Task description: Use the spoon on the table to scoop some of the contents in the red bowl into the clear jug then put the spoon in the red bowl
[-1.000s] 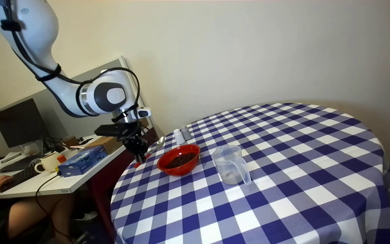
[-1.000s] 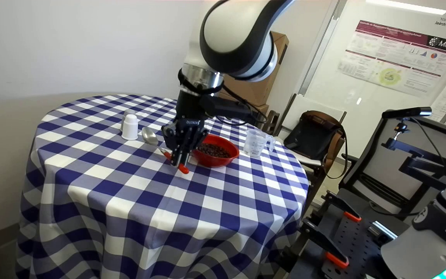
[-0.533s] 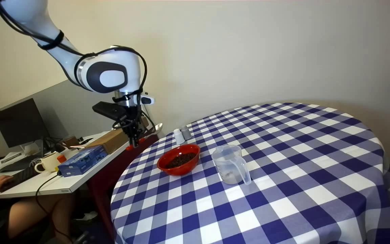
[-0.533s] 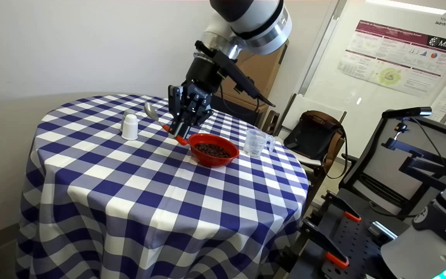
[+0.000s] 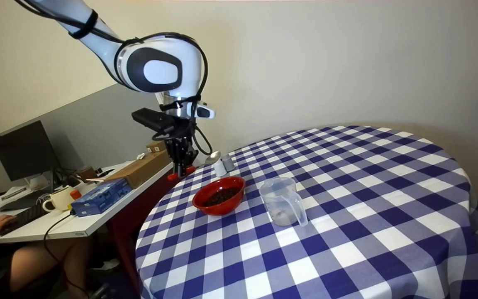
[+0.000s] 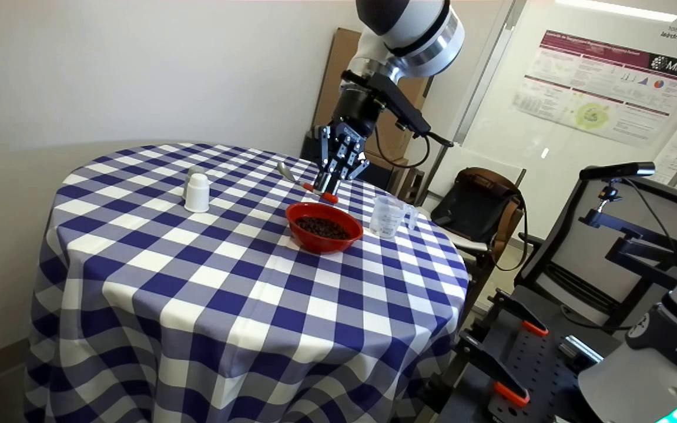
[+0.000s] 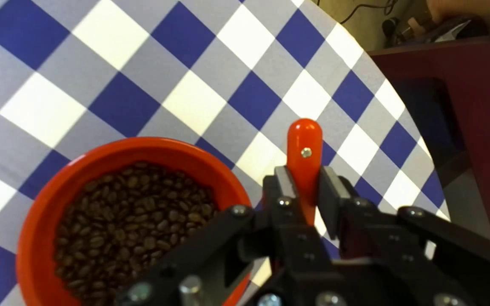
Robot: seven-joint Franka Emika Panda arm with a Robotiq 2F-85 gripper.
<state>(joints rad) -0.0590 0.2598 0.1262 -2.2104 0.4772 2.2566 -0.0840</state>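
My gripper is shut on the red handle of the spoon and holds it above the table; it also shows in an exterior view and the wrist view. The spoon has a metal scoop pointing away from the fingers; its red handle end shows in the wrist view, its scoop hidden there. The red bowl holds dark brown beans and stands on the table, to the left of the fingers in the wrist view. The clear jug, also in an exterior view, stands upright beside the bowl.
Two small shakers stand on the table near the bowl. A desk with a monitor, a blue box and a mug is beside the table, with a person's hand there. A chair with a bag stands behind.
My gripper has lifted the spoon off the table. It has then moved sideways with it, to the right in both exterior views. The bowl and jug have not moved.
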